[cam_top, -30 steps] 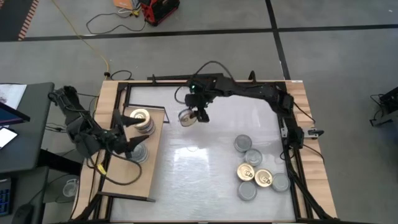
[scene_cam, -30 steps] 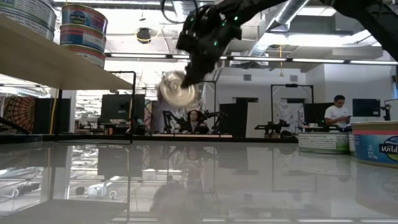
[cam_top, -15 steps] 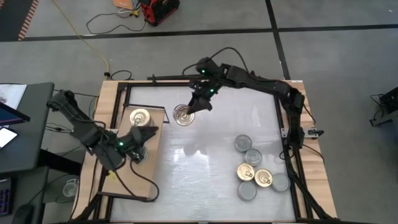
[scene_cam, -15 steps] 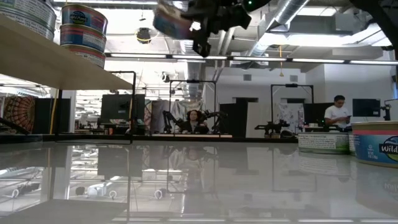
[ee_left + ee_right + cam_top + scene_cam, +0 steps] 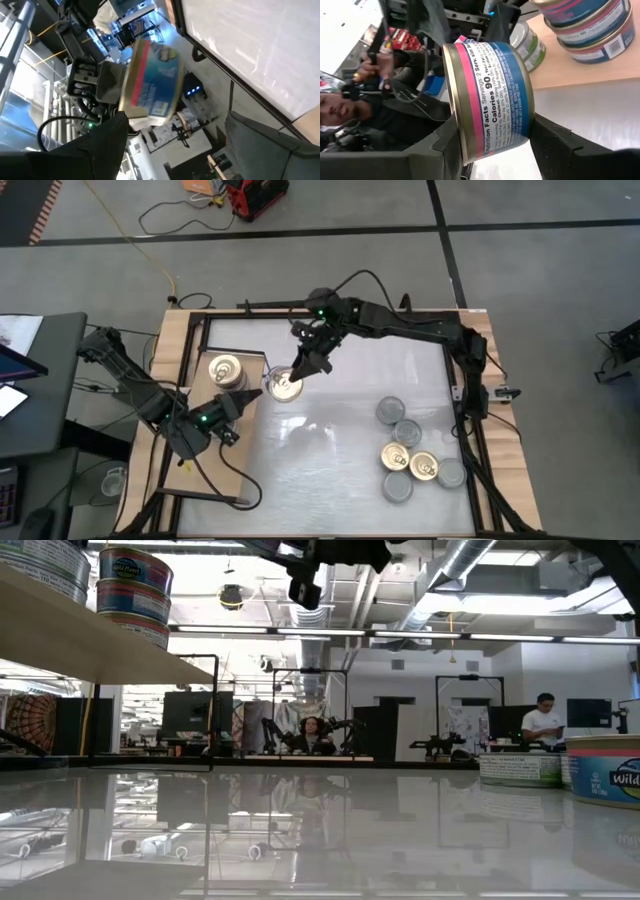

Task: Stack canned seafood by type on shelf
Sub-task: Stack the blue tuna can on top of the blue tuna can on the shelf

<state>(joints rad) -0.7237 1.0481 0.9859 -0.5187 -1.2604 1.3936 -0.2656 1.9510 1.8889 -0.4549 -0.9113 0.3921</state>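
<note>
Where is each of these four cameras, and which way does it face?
High: overhead, looking down; both arms, shelf, loose tins.
Low: table height, facing the room; only the right arm at the top.
Left wrist: past its open fingers toward the held tin.
Right wrist: its fingers clamp that tin.
Shared: both wrist views and the high view show the tin.

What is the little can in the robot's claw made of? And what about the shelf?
The can in the right claw looks like shiny metal: it has a gold rim and top, with a glossy printed paper or painted label around its side. The shelf looks like pale wood with a matte finish, edged by a thin black frame, probably metal.
</note>
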